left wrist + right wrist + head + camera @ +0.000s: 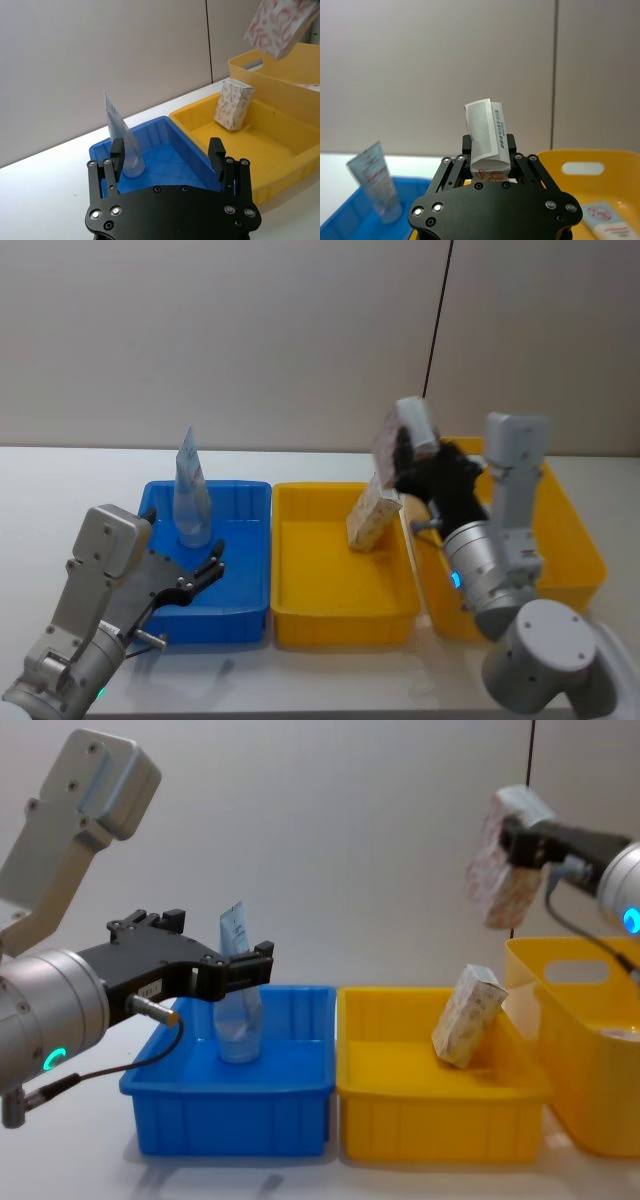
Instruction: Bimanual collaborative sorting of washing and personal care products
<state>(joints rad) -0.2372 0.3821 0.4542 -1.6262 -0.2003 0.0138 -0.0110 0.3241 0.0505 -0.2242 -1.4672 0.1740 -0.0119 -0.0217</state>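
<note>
You are partway through the sort, by the look of it. The tall pale-blue tube stands upright on its cap in the blue bin, toward that bin's far-left corner at about 10 o'clock, so I judge it already placed. One patterned carton leans tilted against the far-right wall of the middle yellow bin, at about 1 o'clock in that bin, also seemingly done. Your right gripper holds the second patterned carton pinched between its jaws, raised well above the bins, roughly over the divide between the middle yellow bin and the right yellow bin; that carton still has to be lowered and released. Your left gripper hangs over the near side of the blue bin with its jaws spread and nothing between them. In the right wrist view a smaller tube lies in the right yellow bin; whether it still needs moving I cannot tell.
</note>
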